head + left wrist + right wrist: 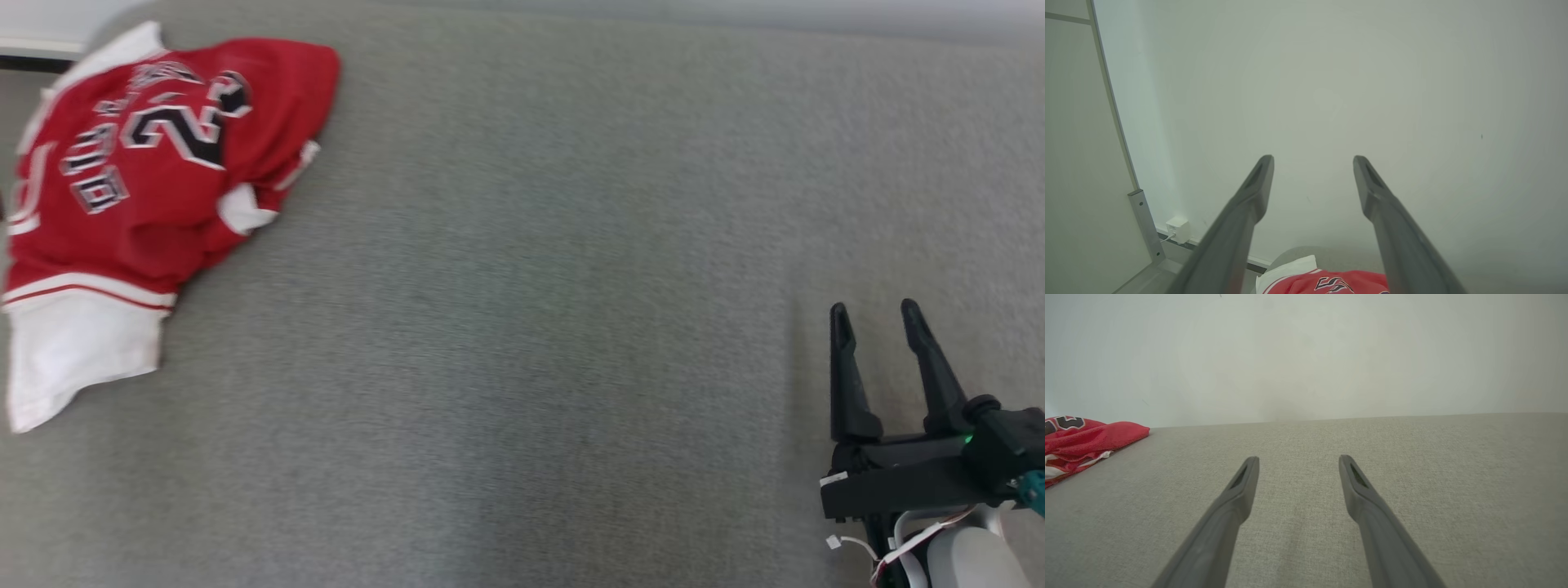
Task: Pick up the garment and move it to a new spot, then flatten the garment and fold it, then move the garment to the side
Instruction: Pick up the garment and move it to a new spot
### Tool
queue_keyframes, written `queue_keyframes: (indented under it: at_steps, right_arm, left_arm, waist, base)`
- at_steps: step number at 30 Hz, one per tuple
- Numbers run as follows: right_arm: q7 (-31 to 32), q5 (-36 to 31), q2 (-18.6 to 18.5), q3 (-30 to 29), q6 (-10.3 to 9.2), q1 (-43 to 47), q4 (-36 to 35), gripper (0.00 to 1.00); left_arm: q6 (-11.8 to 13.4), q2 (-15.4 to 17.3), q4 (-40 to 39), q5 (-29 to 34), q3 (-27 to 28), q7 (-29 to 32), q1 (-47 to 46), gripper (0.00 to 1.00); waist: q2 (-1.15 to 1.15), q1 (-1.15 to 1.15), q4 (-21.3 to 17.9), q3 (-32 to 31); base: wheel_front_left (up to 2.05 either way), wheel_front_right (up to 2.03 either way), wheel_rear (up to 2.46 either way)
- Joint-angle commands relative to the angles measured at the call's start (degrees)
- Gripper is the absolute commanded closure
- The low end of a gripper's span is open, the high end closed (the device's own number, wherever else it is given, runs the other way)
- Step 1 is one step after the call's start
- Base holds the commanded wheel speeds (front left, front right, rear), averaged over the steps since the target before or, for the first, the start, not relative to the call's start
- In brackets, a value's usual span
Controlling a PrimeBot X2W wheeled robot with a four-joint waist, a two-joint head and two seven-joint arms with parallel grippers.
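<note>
The crumpled jersey (155, 188) lies at the far-left edge of the grey surface (531, 327), so a shallow pinch could bunch it further or drag it off; the left fingers (1253, 192) and right fingers (849, 384) are spread and empty. Its long axis runs near-to-far, leaning right, with the white end nearest the robot.

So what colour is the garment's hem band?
White, below a red body; the garment hem band shows best in the head view.

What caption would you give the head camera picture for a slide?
Crumpled red jersey lies far left on a grey surface; the open right gripper hovers at lower right.
</note>
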Motion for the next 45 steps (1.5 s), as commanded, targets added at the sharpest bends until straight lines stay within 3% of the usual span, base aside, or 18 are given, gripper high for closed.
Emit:
queue_keyframes:
  at_steps: [1, 11, 19, 23, 27, 28, 29, 30, 39, 45]
  right_arm:
    - [-0.6, -0.3, -0.3, -0.4, -0.12, -0.9, -0.1, 0.0]
    - [-1.3, -0.6, -0.4, -0.8, -0.12, -2.4, -0.1, 0.0]
    - [-1.6, -0.6, -0.3, -1.1, -0.12, -1.6, 0.6, 0.0]
    - [-1.6, -0.5, 0.0, -0.7, -0.12, -2.1, 0.7, 0.0]
    - [-1.8, -0.5, 0.1, -0.4, -0.12, -2.1, 0.8, 0.0]
    - [-1.8, -0.5, 0.2, -0.4, -0.12, -2.0, 0.8, 0.0]
    - [-1.9, -0.5, 0.3, -0.4, -0.12, -1.9, 1.0, 0.0]
    - [-2.0, -0.4, 0.3, -0.4, -0.12, -1.8, 1.1, 0.0]
    - [-2.9, 0.3, 1.3, 0.1, -0.12, -1.2, 3.2, 0.0]
    - [-3.5, 1.0, 1.8, 0.3, -0.12, -0.4, 5.0, 0.0]
  left_arm:
    - [-0.3, 1.1, 1.6, 0.1, 0.0, 0.6, -1.8, 0.0]
    - [-3.2, 5.1, 16.6, -2.1, -0.5, 6.8, -6.6, 0.0]
    - [-6.0, 7.3, 27.2, -4.4, -2.0, 17.1, -5.3, 0.0]
    - [-6.6, 7.5, 31.0, -5.4, -3.4, 22.6, -5.2, 0.0]
    - [-7.0, 7.3, 32.5, -6.0, -4.1, 24.3, -5.0, 0.0]
    - [-7.1, 7.2, 32.7, -6.2, -4.2, 24.1, -5.0, 0.31]
    - [-7.2, 7.4, 32.6, -6.0, -4.2, 23.1, -5.1, 0.76]
    - [-7.2, 7.9, 32.6, -5.5, -4.4, 22.3, -5.1, 1.0]
    - [-7.2, 10.2, 30.9, -3.9, -5.1, 13.4, -8.4, 1.0]
    - [-6.4, 10.9, 25.8, -1.3, -7.0, 8.0, -12.3, 1.0]
  waist:
    - [-0.01, -0.02, -8.0, 7.8]
    - [-0.01, -0.02, -10.6, 9.1]
    - [-0.01, -0.02, -11.4, 7.5]
    - [-0.01, -0.02, -12.0, 7.1]
    - [-0.01, -0.02, -12.5, 6.9]
    - [-0.01, -0.02, -12.7, 6.8]
    - [-0.01, -0.02, -12.8, 6.6]
    - [-0.01, -0.02, -12.9, 6.5]
    - [-0.01, -0.02, -12.7, 2.0]
    - [-0.01, -0.02, -12.5, -1.4]
  base:
    - [0.0, 0.0, 0.0]
    - [0.0, 0.0, 0.0]
    - [0.0, 0.0, 0.0]
    - [0.0, 0.0, 0.0]
    - [0.0, 0.0, 0.0]
    - [0.0, 0.0, 0.0]
    - [0.0, 0.0, 0.0]
    - [0.0, 0.0, 0.0]
    - [0.0, 0.0, 0.0]
    - [0.0, 0.0, 0.0]
